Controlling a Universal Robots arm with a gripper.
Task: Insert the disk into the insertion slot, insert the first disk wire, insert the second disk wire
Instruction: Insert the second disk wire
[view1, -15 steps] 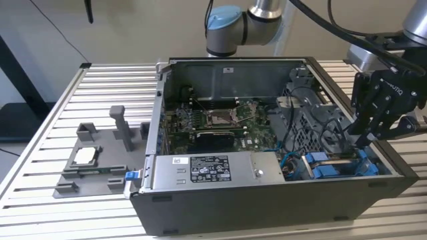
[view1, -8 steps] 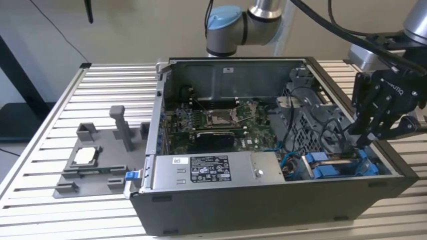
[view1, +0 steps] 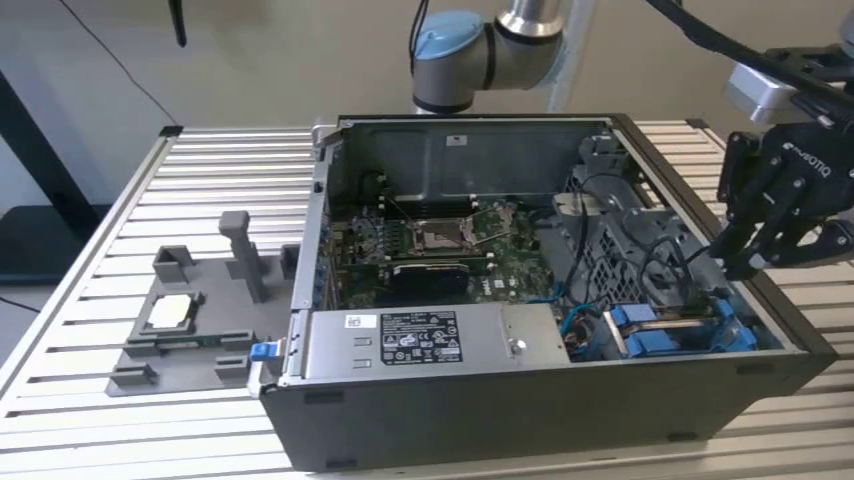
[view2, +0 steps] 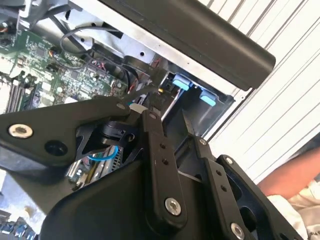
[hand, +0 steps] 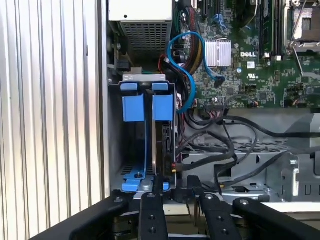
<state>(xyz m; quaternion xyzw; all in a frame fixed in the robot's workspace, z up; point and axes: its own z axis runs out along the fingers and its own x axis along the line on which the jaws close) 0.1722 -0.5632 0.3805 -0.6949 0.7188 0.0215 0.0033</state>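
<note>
1 disk (hand: 165, 145) on edge in the insertion slot (hand: 116, 142), long axis along the case wall (hand: 105, 100), pincer (hand: 175, 189) above, grip unclear

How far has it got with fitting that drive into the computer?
Done, it seems: the disk sits in the insertion slot. In hand: the gripper hangs over that corner of the computer case. Left: I can't tell whether anything is plugged into the disk; a blue cable curves beside the slot.
</note>
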